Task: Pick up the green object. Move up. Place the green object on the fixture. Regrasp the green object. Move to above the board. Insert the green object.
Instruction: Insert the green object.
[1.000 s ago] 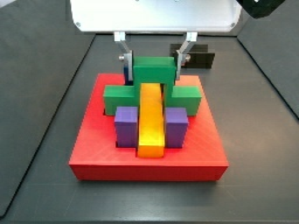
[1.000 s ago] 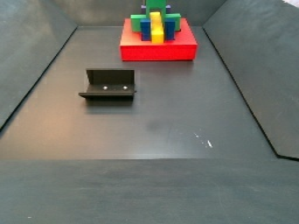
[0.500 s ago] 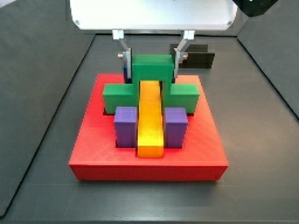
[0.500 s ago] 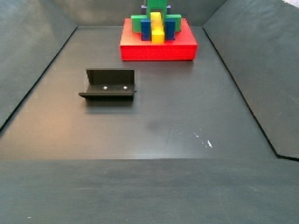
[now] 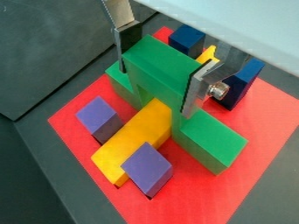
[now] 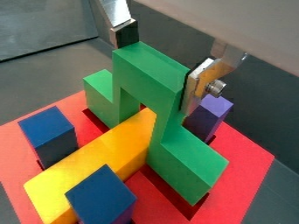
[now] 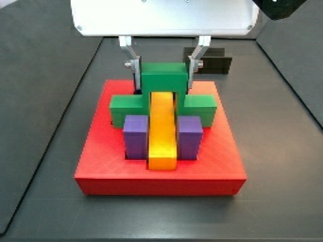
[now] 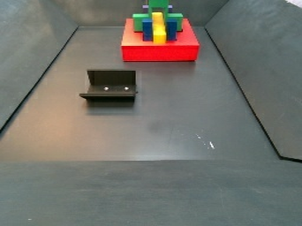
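The arm above the gripper (image 7: 163, 64) is cut off in both side views, and from far away the green object (image 8: 157, 18) is small and hard to see. The gripper's silver fingers (image 5: 195, 87) pinch the raised middle of the green object (image 5: 176, 98). Its low side arms seem to be still above their slots in the red board (image 7: 161, 165), across the yellow bar (image 6: 100, 163), well apart from the fixture (image 8: 109, 86)

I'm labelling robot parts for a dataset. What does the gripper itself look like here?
The gripper, over the board, has two flat silver metal finger plates with dark pads at their tips. One plate carries a round screw head. In a side view a white boxy body sits above them. No cables show.
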You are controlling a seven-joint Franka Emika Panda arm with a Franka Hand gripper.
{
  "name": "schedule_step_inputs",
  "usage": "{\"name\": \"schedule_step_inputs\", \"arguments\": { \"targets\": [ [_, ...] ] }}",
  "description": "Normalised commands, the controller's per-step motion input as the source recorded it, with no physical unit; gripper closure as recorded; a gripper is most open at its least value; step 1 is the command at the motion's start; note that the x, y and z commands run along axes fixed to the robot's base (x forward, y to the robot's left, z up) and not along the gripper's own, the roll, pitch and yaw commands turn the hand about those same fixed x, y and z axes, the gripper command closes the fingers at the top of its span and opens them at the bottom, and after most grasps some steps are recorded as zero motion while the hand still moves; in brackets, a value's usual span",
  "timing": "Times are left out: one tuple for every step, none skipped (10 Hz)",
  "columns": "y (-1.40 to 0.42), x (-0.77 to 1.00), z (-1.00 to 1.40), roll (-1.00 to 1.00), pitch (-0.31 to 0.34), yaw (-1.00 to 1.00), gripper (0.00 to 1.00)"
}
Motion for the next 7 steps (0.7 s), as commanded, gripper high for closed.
{"name": "schedule_step_inputs", "arguments": {
  "targets": [
    [0.15, 0.0, 0.0, 0.0, 0.0, 0.0, 1.0],
    [0.18, -0.08, 0.0, -0.02, 0.0, -0.04, 1.0],
    [0.09, -0.2, 0.0, -0.01, 0.0, -0.04, 1.0],
    [0.01, -0.2, 0.0, -0.01, -0.004, -0.06, 1.0],
    [0.0, -0.23, 0.0, 0.0, -0.019, -0.04, 1.0],
    [0.0, -0.21, 0.0, 0.0, -0.027, -0.01, 1.0],
    [-0.08, 0.0, -0.03, 0.04, -0.006, 0.0, 1.0]
  ]
}}
